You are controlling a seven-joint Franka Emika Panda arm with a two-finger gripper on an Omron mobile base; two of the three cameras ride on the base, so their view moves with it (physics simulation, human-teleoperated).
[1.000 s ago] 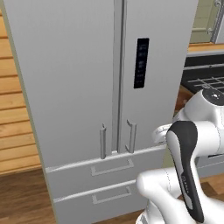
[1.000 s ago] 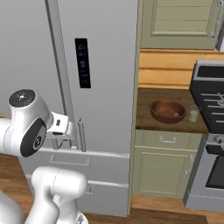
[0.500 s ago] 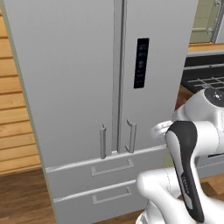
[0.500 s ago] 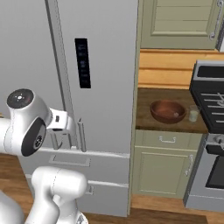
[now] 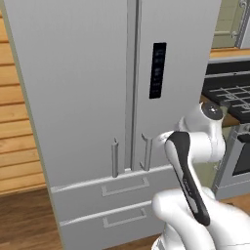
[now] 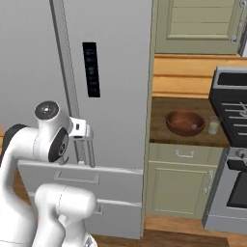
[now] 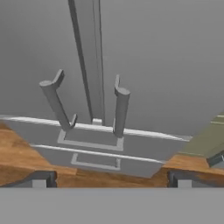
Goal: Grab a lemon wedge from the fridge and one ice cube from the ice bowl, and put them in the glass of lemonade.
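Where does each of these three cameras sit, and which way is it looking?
Left base view: behind the arm on its left, facing the closed fridge; white arm at lower right.
Right base view: behind on the right, facing the fridge, ice bowl and glass of lemonade; arm at lower left.
Hand view: on the hand, looking along the open tool at the door handles.
All three share the fridge.

You have a black stove (image 6: 231, 111) at three o'clock, beige cabinets (image 6: 181, 185) under the wooden counter (image 6: 161, 132), and a wood floor (image 5: 24, 219) at seven o'clock
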